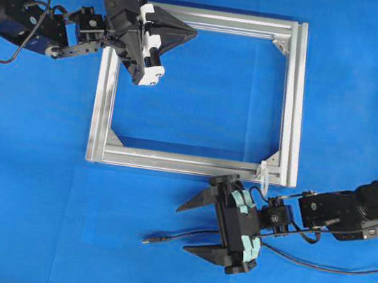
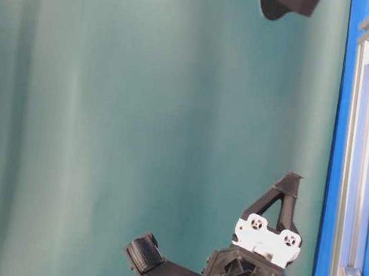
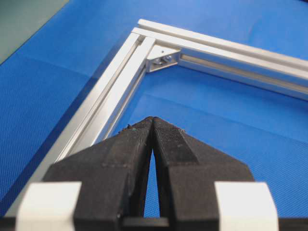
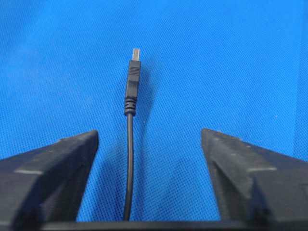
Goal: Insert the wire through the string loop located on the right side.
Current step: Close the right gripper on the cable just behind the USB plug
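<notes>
Straddling the cable, claws apart

Right black gripper (image 1: 192, 227) stands with its jaws wide on either side of the long thin black wire (image 4: 129, 159) on the blue cloth (image 1: 24, 195), not touching it. Tiny whitish string loop (image 1: 264, 173) hangs at the silver aluminium frame (image 1: 102, 114), lower right corner. Left gripper (image 3: 153, 122) pinched closed, empty

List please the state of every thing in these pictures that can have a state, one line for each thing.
wire: lying loose on the cloth, plug end free, between open jaws, not gripped.
string loop: hanging at the frame's lower right corner, nothing through it.
aluminium frame: flat on the cloth.
left gripper: jaws shut, empty, over the frame.
right gripper: jaws open around the wire.
</notes>
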Available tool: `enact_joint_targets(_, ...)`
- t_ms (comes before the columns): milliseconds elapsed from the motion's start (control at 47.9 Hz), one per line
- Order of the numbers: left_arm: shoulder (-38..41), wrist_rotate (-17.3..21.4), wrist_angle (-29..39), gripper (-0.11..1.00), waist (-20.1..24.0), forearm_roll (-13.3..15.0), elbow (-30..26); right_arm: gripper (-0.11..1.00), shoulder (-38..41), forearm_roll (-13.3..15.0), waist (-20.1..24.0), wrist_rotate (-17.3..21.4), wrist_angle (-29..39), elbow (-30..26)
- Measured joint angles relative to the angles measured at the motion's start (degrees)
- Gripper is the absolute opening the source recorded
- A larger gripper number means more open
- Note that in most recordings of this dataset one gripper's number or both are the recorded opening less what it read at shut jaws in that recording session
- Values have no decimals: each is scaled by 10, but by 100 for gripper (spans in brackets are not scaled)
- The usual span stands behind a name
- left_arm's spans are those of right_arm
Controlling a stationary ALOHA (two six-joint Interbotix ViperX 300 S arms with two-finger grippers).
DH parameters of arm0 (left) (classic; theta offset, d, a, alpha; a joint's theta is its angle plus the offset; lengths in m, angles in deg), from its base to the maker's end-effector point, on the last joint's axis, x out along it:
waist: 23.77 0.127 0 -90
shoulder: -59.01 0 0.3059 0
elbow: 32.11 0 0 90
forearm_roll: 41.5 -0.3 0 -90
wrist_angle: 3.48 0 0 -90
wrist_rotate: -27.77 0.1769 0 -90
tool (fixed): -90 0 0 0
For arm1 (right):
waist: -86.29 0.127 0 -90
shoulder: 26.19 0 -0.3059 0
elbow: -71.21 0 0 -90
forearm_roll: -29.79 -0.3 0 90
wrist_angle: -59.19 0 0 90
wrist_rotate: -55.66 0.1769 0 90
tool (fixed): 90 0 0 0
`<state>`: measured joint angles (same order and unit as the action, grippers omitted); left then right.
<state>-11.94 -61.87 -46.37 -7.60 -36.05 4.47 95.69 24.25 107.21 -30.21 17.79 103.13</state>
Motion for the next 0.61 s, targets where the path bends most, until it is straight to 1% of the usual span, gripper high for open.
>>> enact_joint_targets(125,0,0,0,0,0,0,0,25,3,0,0,-1,13,-2)
enact_joint_targets(209,0,0,0,0,1,-1,0,7,3,0,0,0,17,-2)
enact_joint_targets(251,0,0,0,0,1,0,0,1,3,1,0,0,18,-2)
enact_joint_targets(313,0,0,0,0,1,-1,0,-3,3,2,0,-1,20,-2)
enact_joint_targets(606,0,0,0,0,0,-1,0,-3,3,2,0,-1,20,-3)
